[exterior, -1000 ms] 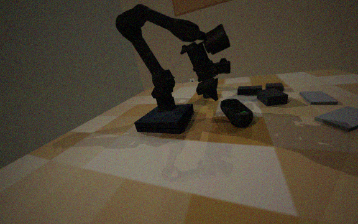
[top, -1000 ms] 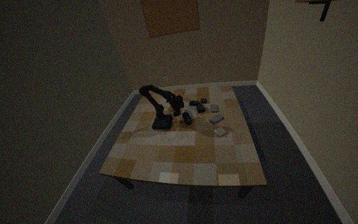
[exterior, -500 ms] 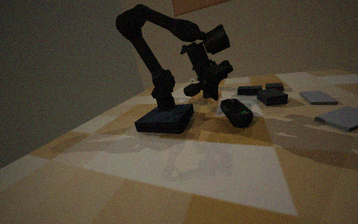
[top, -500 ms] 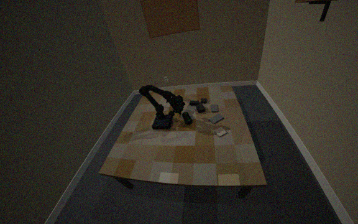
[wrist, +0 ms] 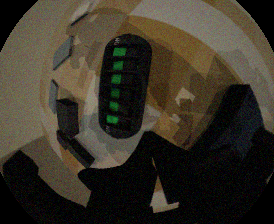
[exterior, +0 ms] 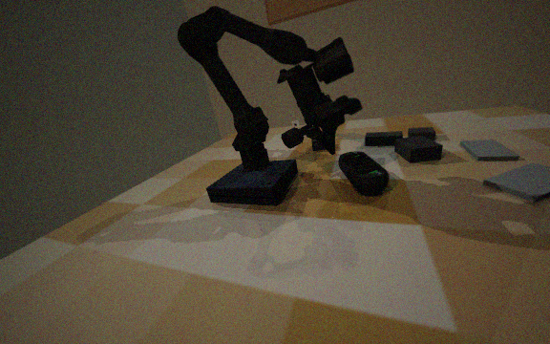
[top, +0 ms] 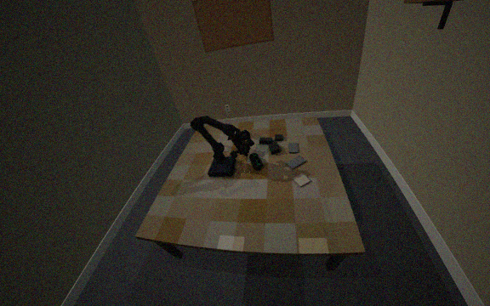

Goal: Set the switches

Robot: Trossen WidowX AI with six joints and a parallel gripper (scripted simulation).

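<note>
The dark controller unit (top: 256, 163) (exterior: 362, 176) (wrist: 132, 85) sits on the bench with its switches up, so its label is hidden. In the wrist view it stands nearly upright in the picture, with six rocker switches in a column. Each shows a green end on the left and a dark end on the right. Which ends are pressed down cannot be told in this dim, grainy picture. My gripper (top: 247, 154) (exterior: 331, 151) (wrist: 148, 133) is open with nothing in it. It hangs above the bench, beyond the unit's far end in the exterior view, apart from it.
Dark box modules (top: 275, 148) (exterior: 418, 149) (wrist: 67, 116) stand behind and right of the unit. Flat grey plates (top: 296, 162) (exterior: 535, 181) (wrist: 63, 53) and a pale plate (top: 302, 180) lie farther right. The arm's base (top: 222, 167) (exterior: 252, 183) is left of the unit.
</note>
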